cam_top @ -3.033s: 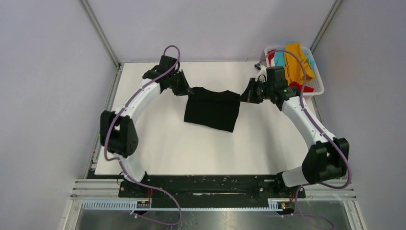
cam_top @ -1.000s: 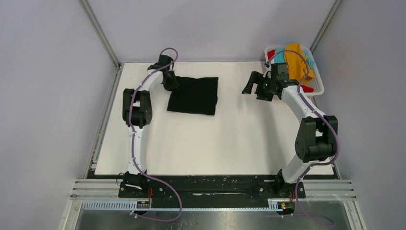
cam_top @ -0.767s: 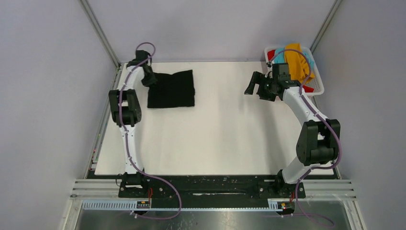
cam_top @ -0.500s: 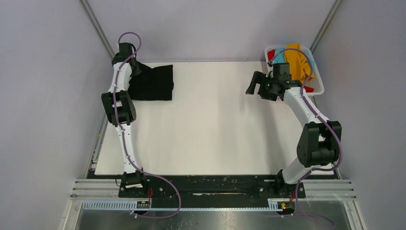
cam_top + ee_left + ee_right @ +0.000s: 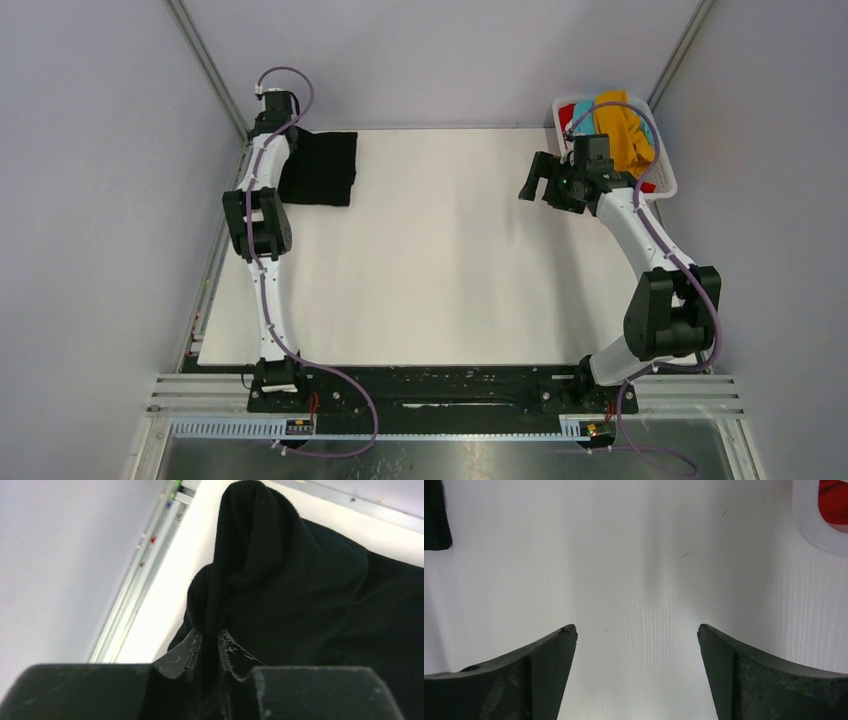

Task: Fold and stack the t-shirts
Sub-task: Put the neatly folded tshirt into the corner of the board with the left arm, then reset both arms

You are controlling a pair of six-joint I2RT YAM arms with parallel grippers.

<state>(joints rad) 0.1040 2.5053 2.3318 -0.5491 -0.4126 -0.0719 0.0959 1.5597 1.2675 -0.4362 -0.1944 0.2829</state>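
A folded black t-shirt (image 5: 322, 168) lies at the table's back left corner. My left gripper (image 5: 286, 138) is over the shirt's left edge, shut on a raised pinch of the black fabric (image 5: 260, 565); in the left wrist view the cloth runs between the fingertips of the gripper (image 5: 207, 635). Mustard-orange (image 5: 620, 128), red (image 5: 568, 118) and teal-blue (image 5: 583, 106) t-shirts are heaped in the white basket (image 5: 668, 182) at the back right. Left of that basket, my right gripper (image 5: 535, 177) hangs over bare table, open and empty (image 5: 636, 630).
The white table (image 5: 450, 260) ends at metal frame rails close to the black shirt on the left (image 5: 145, 575). The basket's rim (image 5: 819, 535) with red cloth (image 5: 835, 500) shows at the right wrist view's top right, the black shirt's corner (image 5: 434, 515) at its top left.
The left gripper has dragged the folded black shirt from the back middle of the table to the back left corner. The right gripper opened and moved a short way.
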